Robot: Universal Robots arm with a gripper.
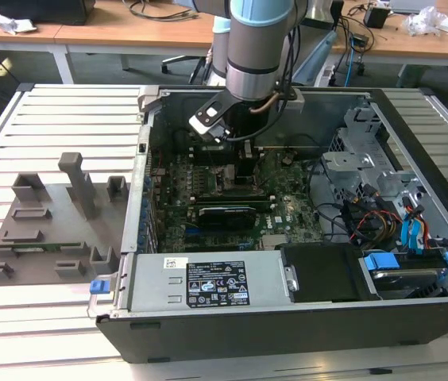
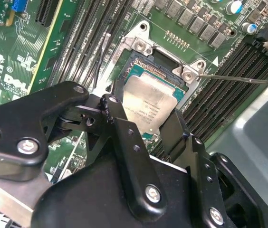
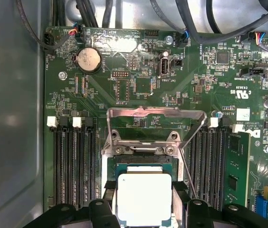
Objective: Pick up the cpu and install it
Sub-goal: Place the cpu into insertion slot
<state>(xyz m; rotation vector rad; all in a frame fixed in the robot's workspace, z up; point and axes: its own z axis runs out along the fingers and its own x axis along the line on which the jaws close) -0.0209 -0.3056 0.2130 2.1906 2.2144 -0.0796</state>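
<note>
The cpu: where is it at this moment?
In the first wrist view the cpu is at the socket on the green board, next to the raised metal frame, between the memory slots, at the claw.

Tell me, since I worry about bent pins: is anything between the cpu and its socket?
Nothing visible. The retention plate stands swung open, and the cpu lies right over the socket; whether it is seated, I cannot tell.

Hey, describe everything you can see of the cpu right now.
The cpu, a small flat square chip with a pale silver-grey metal lid bearing faint print on a green base, lies level at the dark socket of the green motherboard, beside the hinged-open metal retaining frame. The black gripper closes on two opposite edges. Whether it is fully seated is unclear.
</note>
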